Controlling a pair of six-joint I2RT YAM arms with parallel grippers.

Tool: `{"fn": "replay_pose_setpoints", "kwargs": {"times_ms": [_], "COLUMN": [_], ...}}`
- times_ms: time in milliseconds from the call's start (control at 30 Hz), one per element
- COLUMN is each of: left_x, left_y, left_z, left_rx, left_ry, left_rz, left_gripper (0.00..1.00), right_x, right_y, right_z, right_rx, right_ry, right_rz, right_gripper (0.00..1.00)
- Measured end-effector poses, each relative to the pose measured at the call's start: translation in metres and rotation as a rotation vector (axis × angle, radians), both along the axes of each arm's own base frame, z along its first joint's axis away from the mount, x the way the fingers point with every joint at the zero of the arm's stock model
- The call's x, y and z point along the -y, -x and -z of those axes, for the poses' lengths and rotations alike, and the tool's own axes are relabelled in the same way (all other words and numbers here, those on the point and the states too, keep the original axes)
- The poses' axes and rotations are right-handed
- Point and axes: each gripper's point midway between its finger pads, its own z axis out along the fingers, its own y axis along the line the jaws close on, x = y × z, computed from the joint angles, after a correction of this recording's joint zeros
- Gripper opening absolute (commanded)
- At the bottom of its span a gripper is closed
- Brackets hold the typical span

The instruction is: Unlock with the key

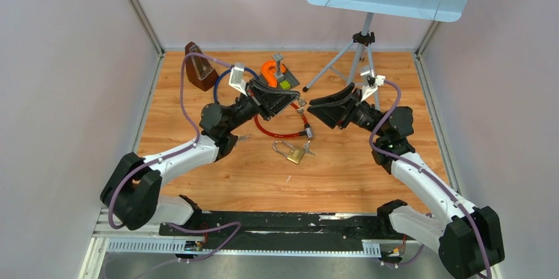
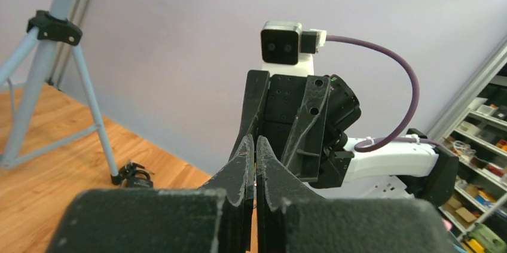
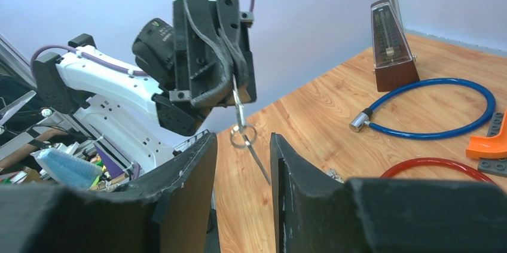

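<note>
Two keys are not on the table. They hang in the air, above and behind the brass padlock (image 1: 294,154), where the two claws meet. The left gripper (image 3: 233,85) is clenched on the upper key (image 3: 235,98). From this key hangs a key ring (image 3: 243,136), and from the ring a lower key (image 3: 258,166).

The lower key's long axis points down, a little slanted, and it lies between the two fingers of the right gripper (image 1: 311,105). This claw is partly released, one finger on each side, and I see no touch yet. I think the next move depends on that gap, because the right arm is the nearer one to take it.

The padlock lies flat on the wood, nearer to the arm bases than both claws.

I count one padlock, two keys on one ring, more keys on the table, and two cable locks. The red cable lock (image 1: 277,132) is just behind the padlock and the blue cable lock (image 3: 442,127) is further behind it.
</note>
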Motion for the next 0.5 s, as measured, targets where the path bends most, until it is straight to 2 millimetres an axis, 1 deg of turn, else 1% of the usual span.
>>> {"fn": "replay_pose_setpoints", "kwargs": {"times_ms": [133, 200, 500], "left_x": [0.0062, 0.0073, 0.0051], "left_y": [-0.0004, 0.0000, 0.0084], "left_z": [0.0088, 0.0100, 0.0010], "left_rx": [-0.044, -0.056, -0.042], "left_ry": [0.007, 0.012, 0.044], "left_rz": [0.049, 0.062, 0.099], "left_gripper": [0.00, 0.00, 0.00], "right_x": [-0.0005, -0.0011, -0.0018], "right_y": [0.0014, 0.0021, 0.0031], "right_z": [-0.0032, -0.0038, -0.0040], "right_rx": [0.004, 0.000, -0.009], "right_ry": [-0.013, -0.013, -0.016], "right_rz": [-0.010, -0.018, -0.028], "right_gripper": [0.35, 0.33, 0.27]}}
